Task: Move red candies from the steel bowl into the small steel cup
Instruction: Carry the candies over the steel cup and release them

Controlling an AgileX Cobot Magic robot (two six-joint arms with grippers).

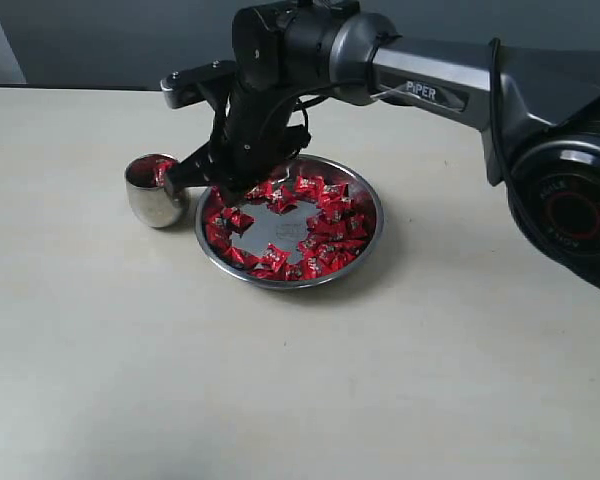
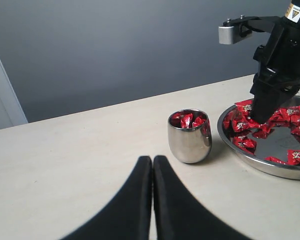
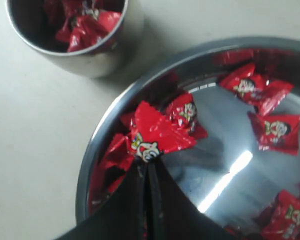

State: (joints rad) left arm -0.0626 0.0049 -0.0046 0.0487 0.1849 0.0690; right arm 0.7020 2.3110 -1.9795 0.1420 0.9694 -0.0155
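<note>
Pinching one red candy [image 3: 160, 131] by its wrapper edge above the steel bowl [image 3: 97, 145], the right hand [image 3: 148, 162], fingers pressed together, could drop it on the worktop [image 1: 280, 380] if that thin hold slips before the part-filled cup [image 1: 152, 203] alongside.

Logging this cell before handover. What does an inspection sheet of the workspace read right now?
Surface: table, pale beige, no spills seen.
Job's things: bowl with many red candies, bare centre; cup beside it, apart, some candies inside.
Clutter: nothing seen.
Grippers: right gripper shut on one candy over the bowl; left gripper shut, empty, short of the cup.
Cables: one black cable, looped, away from the bowl.
Surroundings: grey wall, white panel.
</note>
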